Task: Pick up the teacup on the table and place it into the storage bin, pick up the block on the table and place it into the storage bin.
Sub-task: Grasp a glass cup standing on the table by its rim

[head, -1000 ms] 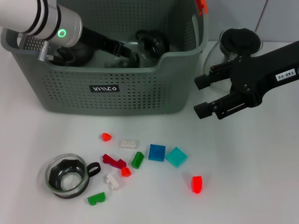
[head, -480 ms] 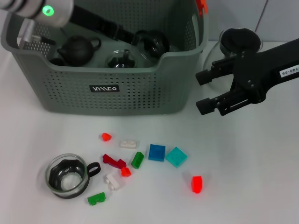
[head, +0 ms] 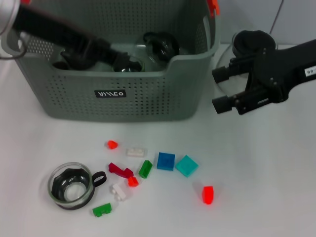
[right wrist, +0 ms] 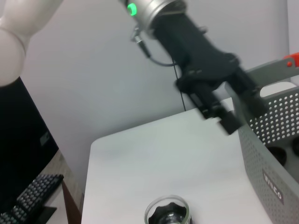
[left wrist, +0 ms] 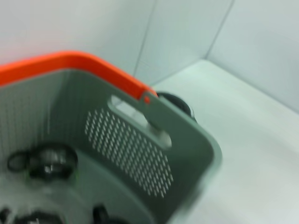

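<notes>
The left gripper is being held over the inside of the large grey perforated plastic storage bin, and it is partly open (it is smeared in the head view and in the right wrist view). Nothing can be made out in it. Judging by this, the step in hand is the trip between bin and bench, with the pick-ups not yet done.

The clear glass teacup with the black handle is standing on the white bench, well in front of the bin and apart from it. The next move is judged to call for a descent towards the cup, a grip on its rim or handle, and a lift high enough for the bin's front wall to be cleared.

Just right of the cup, small plastic blocks are lying scattered: a green one, a white one, a blue square one, a teal one and a red one, among others. Which block is meant by the task cannot be told.

Farther right, the right gripper is hanging released and empty beside the bin's right wall. Behind it, a round glass pot with a black lid is partly covered.

Inside the bin, the dark teaware is being hidden in part by the left arm, and its pieces cannot be counted. In the right wrist view the cup is cut off at the edge.
</notes>
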Available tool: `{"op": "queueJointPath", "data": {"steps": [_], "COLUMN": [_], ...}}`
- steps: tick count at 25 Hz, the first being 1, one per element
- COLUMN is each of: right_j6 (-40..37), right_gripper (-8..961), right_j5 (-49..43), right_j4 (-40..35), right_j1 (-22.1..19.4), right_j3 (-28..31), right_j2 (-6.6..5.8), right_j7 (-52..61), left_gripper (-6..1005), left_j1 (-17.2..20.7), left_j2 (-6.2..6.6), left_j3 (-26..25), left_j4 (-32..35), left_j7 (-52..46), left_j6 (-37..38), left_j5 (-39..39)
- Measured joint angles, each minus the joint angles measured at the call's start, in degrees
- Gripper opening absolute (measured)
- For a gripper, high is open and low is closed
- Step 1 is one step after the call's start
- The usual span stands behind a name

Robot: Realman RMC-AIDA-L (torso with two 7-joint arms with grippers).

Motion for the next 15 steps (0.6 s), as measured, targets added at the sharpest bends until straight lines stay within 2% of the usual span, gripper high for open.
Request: {"op": "queueJointPath", "data": {"steps": [5, 12, 15], "right_j6": [-0.02, 0.86, 1.02], "right_gripper": [891, 891, 892], "right_j5": [1.12, 2.0, 2.0], "right_j4": [0.0, 0.0, 0.0], "right_j1": [-0.03, -0.12, -0.12], "right_j3": [0.96, 1.56, 2.01], "right_j2": [0.14, 0.13, 0.18], "right_j7": [0.12, -0.23, -0.27], "left_gripper": [649, 647, 648], "left_j1": [4.43, 10.04, 11.34], "left_j2": [-1.37, -2.18, -2.56], "left_j3": [-0.08, 0.54, 1.25], "left_j4": [-6.3, -11.15, -11.92], "left_j7": [-0.1, -0.3, 0.37], "left_j6": [6.23, 8.48, 8.58], "left_j5": [0.5, 7.25, 10.82]}}
